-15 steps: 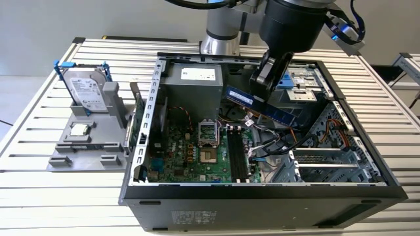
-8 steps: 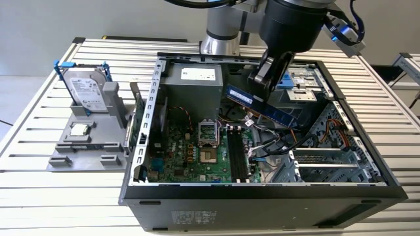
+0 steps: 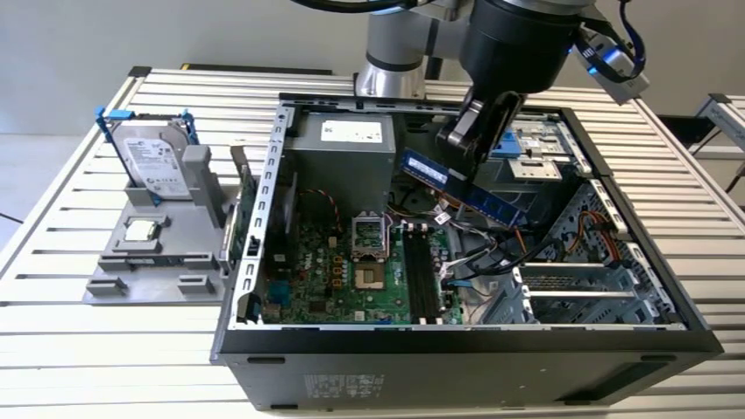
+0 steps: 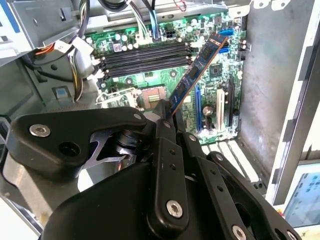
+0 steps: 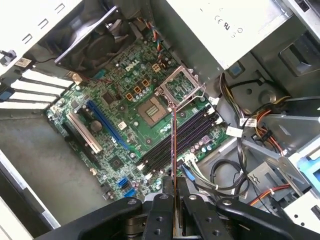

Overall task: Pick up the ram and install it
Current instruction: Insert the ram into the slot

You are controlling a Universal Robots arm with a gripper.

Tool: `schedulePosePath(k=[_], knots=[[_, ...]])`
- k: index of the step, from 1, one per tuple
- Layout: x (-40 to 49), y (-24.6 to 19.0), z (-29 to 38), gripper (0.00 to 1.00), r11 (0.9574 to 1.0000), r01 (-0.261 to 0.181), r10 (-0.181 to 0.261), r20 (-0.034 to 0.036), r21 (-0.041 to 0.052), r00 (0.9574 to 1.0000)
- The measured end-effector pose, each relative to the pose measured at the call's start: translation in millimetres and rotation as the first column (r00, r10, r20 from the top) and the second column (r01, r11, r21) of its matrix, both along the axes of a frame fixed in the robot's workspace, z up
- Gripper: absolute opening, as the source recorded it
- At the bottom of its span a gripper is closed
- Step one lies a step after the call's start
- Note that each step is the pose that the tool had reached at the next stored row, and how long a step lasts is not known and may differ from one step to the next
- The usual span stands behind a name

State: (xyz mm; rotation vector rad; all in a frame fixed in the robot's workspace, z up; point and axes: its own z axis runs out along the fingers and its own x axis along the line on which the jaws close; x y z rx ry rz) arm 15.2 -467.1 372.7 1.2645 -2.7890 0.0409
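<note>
The ram [image 3: 466, 188] is a long thin stick held tilted in the air above the open computer case [image 3: 466, 345], over the motherboard's right part in the exterior view. My gripper [image 3: 456, 157] is shut on its middle. In the second wrist view the ram [image 4: 196, 70] slants out from the gripper [image 4: 167, 114] towards the black memory slots [image 4: 145, 55]. In the first wrist view the ram [image 5: 173, 145] shows edge-on as a thin line rising from the gripper [image 5: 173, 189], crossing over the slots [image 5: 187, 135] beside the open processor socket [image 5: 152, 111].
A silver hard drive [image 3: 157, 161] with blue clips stands on a grey holder [image 3: 152, 262] outside the case at the exterior view's left, with a small square processor chip [image 3: 142, 230] below it. Loose cables [image 3: 489, 257] lie right of the slots [image 3: 421, 275]. The power supply [image 3: 349, 140] sits at the back.
</note>
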Motion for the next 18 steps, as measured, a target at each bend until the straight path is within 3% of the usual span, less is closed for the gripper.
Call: schedulePosePath(k=[13, 18], knots=[[0.0, 0.0, 0.0, 0.00, 0.9986, 0.052, -0.052, 0.0138, 0.0062, 0.9986], [0.0, 0.0, 0.0, 0.00, 0.9977, 0.065, -0.066, 0.0211, 0.0154, 0.9976]])
